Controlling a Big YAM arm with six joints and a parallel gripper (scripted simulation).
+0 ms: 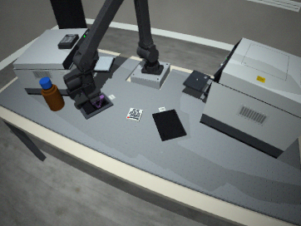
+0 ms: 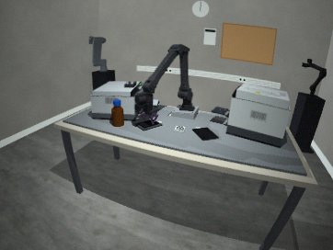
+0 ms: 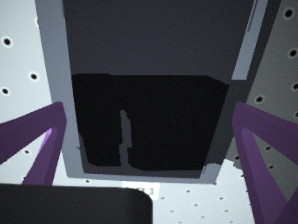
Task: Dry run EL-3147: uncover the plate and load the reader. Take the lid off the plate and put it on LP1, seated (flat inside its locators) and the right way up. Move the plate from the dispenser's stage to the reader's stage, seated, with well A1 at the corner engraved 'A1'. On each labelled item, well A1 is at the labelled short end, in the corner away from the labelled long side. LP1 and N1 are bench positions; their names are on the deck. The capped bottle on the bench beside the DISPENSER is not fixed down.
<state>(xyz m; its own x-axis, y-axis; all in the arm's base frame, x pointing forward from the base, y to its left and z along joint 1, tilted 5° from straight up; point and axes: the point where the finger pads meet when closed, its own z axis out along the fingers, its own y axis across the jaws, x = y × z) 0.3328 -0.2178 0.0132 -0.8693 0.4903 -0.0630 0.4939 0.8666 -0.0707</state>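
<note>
My gripper [image 1: 99, 101] [image 2: 149, 119] [image 3: 149, 111] is open, its purple fingers apart low over the dark framed bench position [image 1: 100, 111] [image 2: 151, 126] [image 3: 53, 75]. The small label at its end in the wrist view is only partly readable. Nothing is seen held between the fingers. Shadow covers much of the frame's inside, so I cannot tell whether a lid lies in it. A pale blue plate [image 1: 104, 63] is on the stage beside the left machine; whether it is covered cannot be told. The reader's dark stage [image 1: 195, 80] [image 2: 220, 110] stands beside the right machine.
The amber bottle with blue cap [image 1: 53, 98] [image 2: 118, 116] stands upright beside the left machine [image 1: 46, 51] [image 2: 112, 95], close to my gripper. A printed marker card [image 1: 134, 114] [image 2: 179, 129] and a black rectangular position [image 1: 170, 125] [image 2: 205, 133] lie mid-bench. The right machine [image 1: 254, 89] [image 2: 258, 110] is large.
</note>
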